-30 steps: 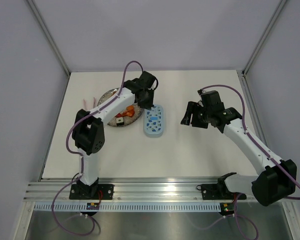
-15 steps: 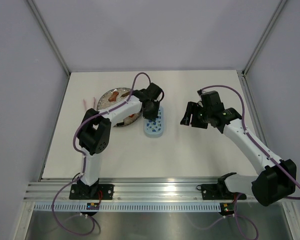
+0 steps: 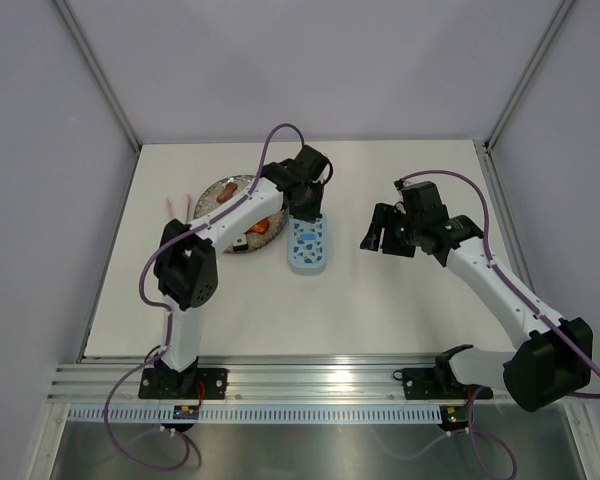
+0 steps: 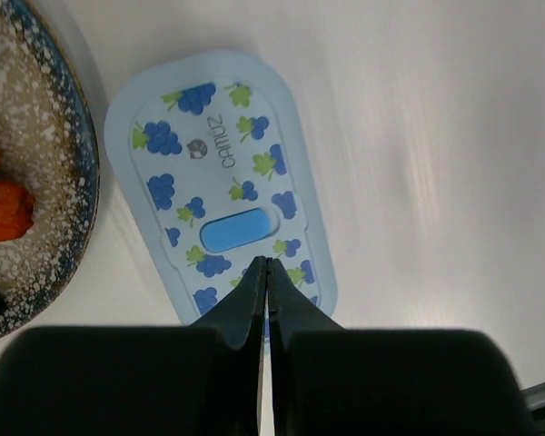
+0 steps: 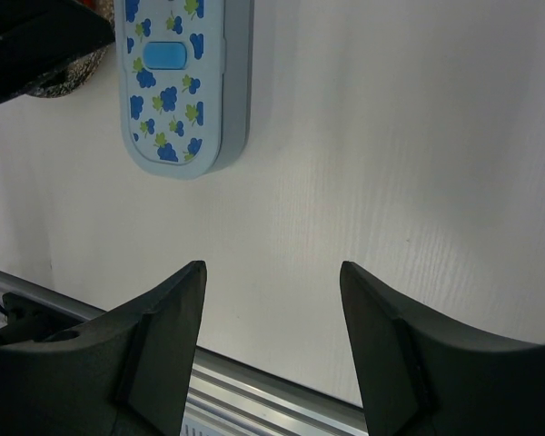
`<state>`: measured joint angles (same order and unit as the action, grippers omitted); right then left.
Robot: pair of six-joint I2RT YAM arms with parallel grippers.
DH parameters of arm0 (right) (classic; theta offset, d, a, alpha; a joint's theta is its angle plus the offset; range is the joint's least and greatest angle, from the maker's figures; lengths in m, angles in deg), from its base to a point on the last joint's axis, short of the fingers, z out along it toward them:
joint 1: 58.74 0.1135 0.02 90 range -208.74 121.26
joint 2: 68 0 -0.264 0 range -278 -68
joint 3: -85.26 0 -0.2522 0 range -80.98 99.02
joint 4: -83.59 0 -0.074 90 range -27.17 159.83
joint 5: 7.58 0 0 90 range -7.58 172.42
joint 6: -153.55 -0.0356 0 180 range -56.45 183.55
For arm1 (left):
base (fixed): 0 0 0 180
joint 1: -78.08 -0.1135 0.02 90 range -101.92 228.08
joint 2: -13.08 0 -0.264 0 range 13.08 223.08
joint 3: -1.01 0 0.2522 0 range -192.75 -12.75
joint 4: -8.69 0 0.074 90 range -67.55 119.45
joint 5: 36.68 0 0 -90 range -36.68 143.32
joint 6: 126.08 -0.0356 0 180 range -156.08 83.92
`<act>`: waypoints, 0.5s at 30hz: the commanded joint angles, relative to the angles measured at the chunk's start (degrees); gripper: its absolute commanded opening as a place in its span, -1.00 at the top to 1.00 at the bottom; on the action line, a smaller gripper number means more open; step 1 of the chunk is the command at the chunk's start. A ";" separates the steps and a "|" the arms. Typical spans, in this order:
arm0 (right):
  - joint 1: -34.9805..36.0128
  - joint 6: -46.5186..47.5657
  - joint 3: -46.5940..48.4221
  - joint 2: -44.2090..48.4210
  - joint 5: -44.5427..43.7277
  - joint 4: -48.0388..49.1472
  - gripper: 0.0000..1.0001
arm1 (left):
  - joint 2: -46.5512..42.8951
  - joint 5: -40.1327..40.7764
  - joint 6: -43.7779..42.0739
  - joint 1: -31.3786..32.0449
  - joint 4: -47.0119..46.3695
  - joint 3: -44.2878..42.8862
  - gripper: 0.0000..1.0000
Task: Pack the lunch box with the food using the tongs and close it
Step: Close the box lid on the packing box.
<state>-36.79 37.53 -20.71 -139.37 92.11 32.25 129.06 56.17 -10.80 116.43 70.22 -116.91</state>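
**Inspector:** Lunch box (image 3: 308, 246), position?

**Assistant:** Directly beneath the left gripper (image 4: 266, 272), lid on. That gripper's jaws are pressed fully together and hold nothing.

**Inspector:** From the left, then.

**Assistant:** The tongs (image 3: 171, 206) lie well to that gripper's left, beyond the plate (image 4: 45, 209). Orange food (image 4: 4, 204) remains on the plate, just left of the tips.

**Inspector:** What has changed?

**Assistant:** In the last second the left arm shifted slightly sideways above the box. I judge it a press to seat the lid, with food still unpacked.

**Inspector:** Right side?

**Assistant:** The right gripper (image 5: 271, 271) is unmoved, jaws wide and empty, the box well apart to its left.
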 commanded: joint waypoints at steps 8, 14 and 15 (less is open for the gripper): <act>-0.25 0.01 0.73 0.09 0.06 0.32 -0.37 | 8.72 1.98 0.56 0.67 -2.33 -3.68 1.00; -0.16 -0.17 -0.06 0.88 -0.11 0.14 -0.37 | 13.22 -0.66 0.65 0.67 0.66 -2.98 1.00; -0.25 -0.17 -0.07 0.89 -0.20 0.23 -0.37 | 12.35 -0.57 0.39 0.59 0.83 -2.72 1.00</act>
<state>-36.79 37.53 -20.71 -139.87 92.09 32.23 139.38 56.15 -10.32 116.69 67.64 -121.19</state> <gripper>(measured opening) 0.685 0.002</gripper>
